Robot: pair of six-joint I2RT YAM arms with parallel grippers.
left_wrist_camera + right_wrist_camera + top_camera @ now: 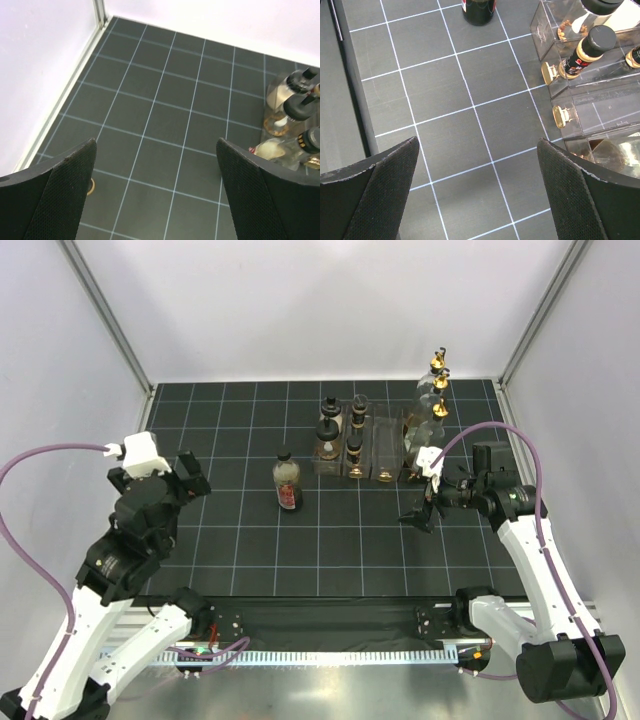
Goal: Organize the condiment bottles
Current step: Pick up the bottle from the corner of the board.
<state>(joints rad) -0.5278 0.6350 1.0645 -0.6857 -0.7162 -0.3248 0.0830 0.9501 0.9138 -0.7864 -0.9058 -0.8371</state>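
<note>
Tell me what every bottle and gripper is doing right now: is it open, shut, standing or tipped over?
Left gripper: open, empty.
Right gripper: open, empty.
Rack: partly filled.
Red-labelled bottle: upright, capped, alone outside the rack.
Brown bottles: upright in the rack, capped.
Tall bottles: upright at the rack's right end.

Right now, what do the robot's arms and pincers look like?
The left arm and right arm have white shells with chunky black joints. A looping purple cable runs to each. The left pincer and right pincer each have two wide black fingers with a bumpy, dotted texture.
</note>
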